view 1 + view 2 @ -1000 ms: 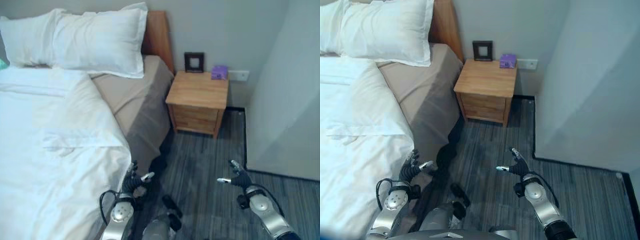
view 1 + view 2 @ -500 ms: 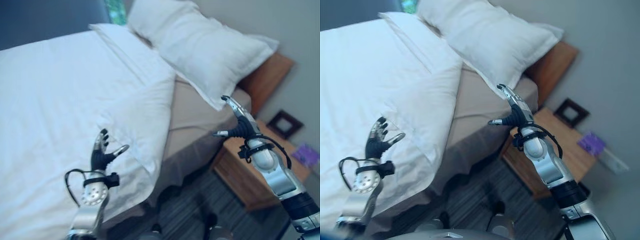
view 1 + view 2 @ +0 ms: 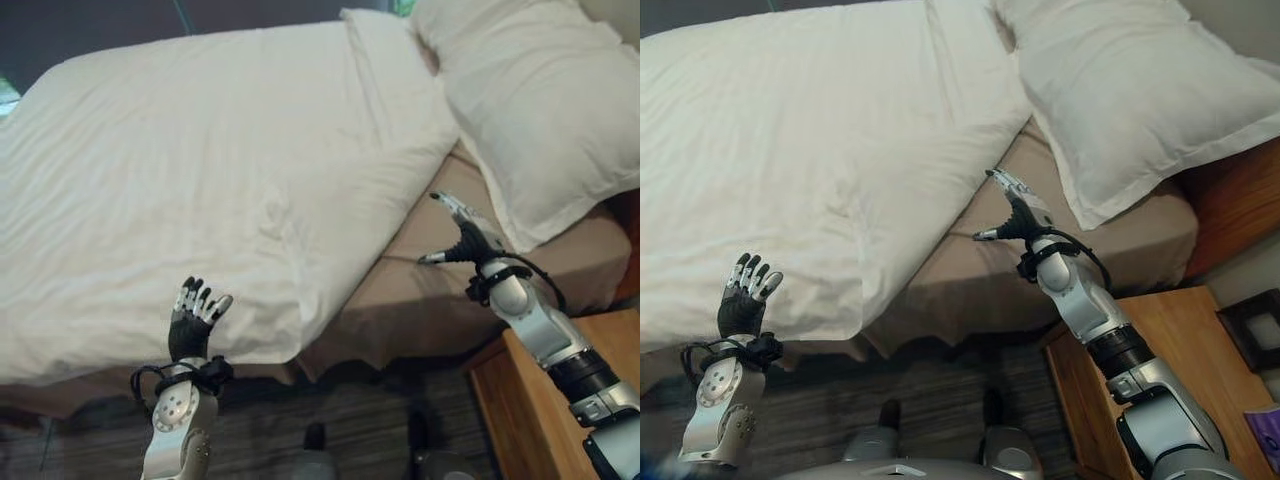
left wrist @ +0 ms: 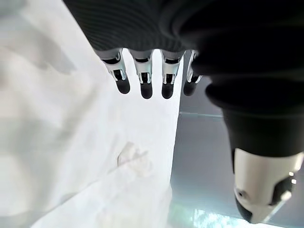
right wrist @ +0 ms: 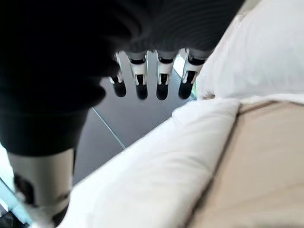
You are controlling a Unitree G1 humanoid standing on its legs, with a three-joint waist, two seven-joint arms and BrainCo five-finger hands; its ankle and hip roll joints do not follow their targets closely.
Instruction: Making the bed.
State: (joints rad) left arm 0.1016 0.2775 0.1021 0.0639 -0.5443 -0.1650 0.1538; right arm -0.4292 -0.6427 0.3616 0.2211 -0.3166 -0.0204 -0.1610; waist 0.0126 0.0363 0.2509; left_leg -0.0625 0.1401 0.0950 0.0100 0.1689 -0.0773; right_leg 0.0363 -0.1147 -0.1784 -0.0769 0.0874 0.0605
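Note:
A white duvet point(image 3: 210, 170) covers most of the bed, its near edge hanging over the side and one corner folded back. Beside it lies bare beige sheet point(image 3: 445, 260). A large white pillow point(image 3: 545, 100) rests at the head of the bed. My left hand point(image 3: 190, 325) is raised in front of the duvet's hanging edge, fingers straight, holding nothing. My right hand point(image 3: 462, 238) hovers over the beige sheet near the pillow, fingers straight and thumb spread, empty. The right wrist view has the duvet's folded edge point(image 5: 161, 166) past the fingers point(image 5: 161, 85).
A wooden nightstand point(image 3: 1160, 370) stands at the lower right beside the bed, with a dark picture frame point(image 3: 1255, 325) and a purple object point(image 3: 1265, 430) on it. The wooden headboard point(image 3: 1230, 195) shows behind the pillow. Grey striped floor point(image 3: 330, 410) runs along the bed.
The camera has swung further over the bed. Both hands have risen; the left now fronts the duvet edge, the right reaches over the beige sheet.

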